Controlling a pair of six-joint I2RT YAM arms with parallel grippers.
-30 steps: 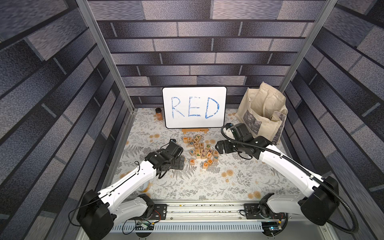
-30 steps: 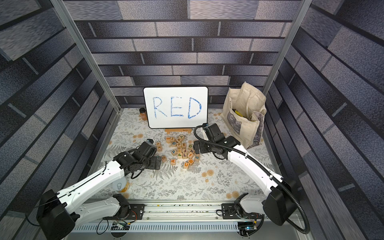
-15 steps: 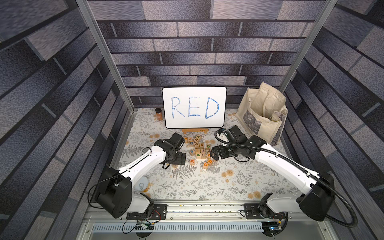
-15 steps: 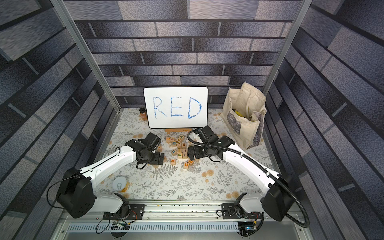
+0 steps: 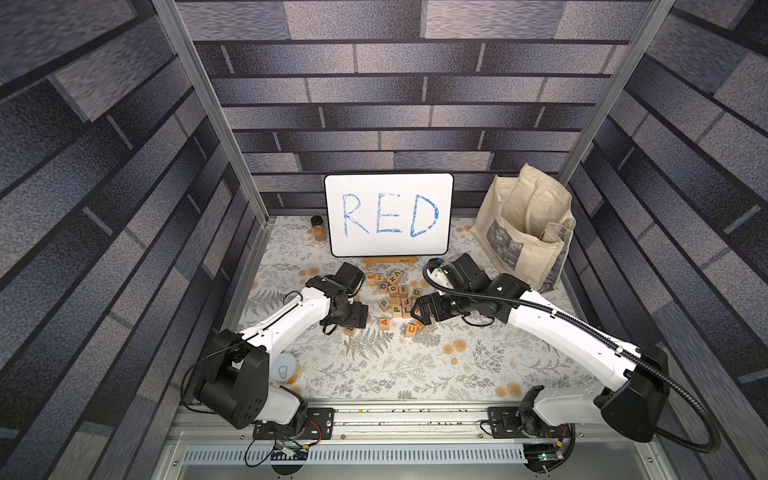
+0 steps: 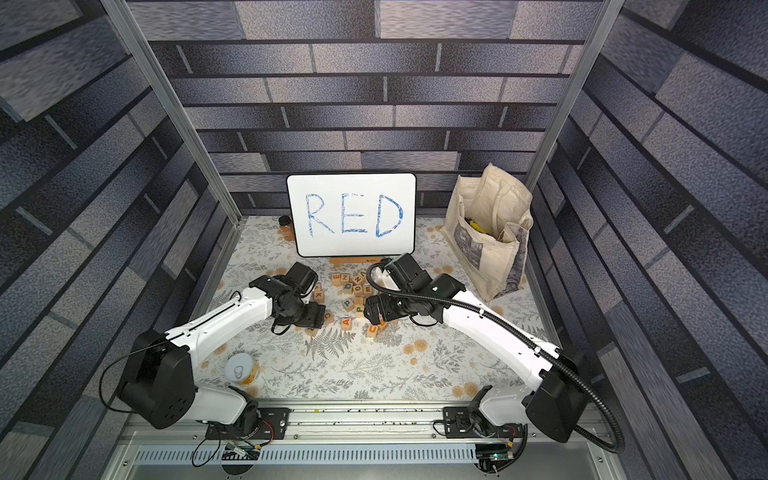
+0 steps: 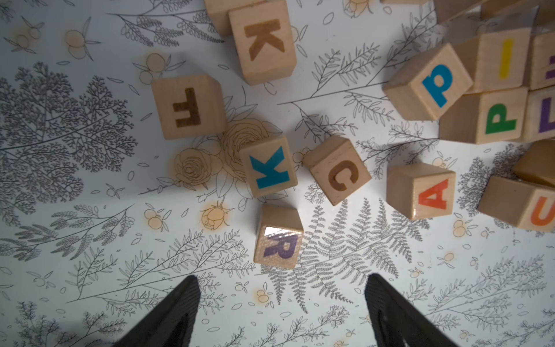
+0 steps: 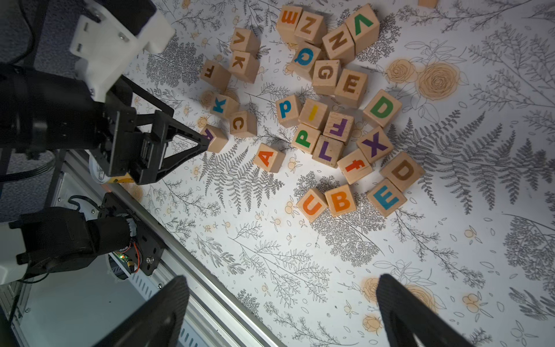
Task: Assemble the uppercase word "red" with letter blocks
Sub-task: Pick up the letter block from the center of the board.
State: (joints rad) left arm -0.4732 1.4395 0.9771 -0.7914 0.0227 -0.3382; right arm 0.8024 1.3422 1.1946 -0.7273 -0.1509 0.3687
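Centring matters: left gripper, jaws apart and empty, should straddle the purple R block, lying just beside the blue K block, without nudging that K; right gripper hangs open.

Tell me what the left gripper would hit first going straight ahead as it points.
Most likely the purple R block: it lies straight ahead of the left gripper, centred between its open jaws. The blue K block sits just behind it.
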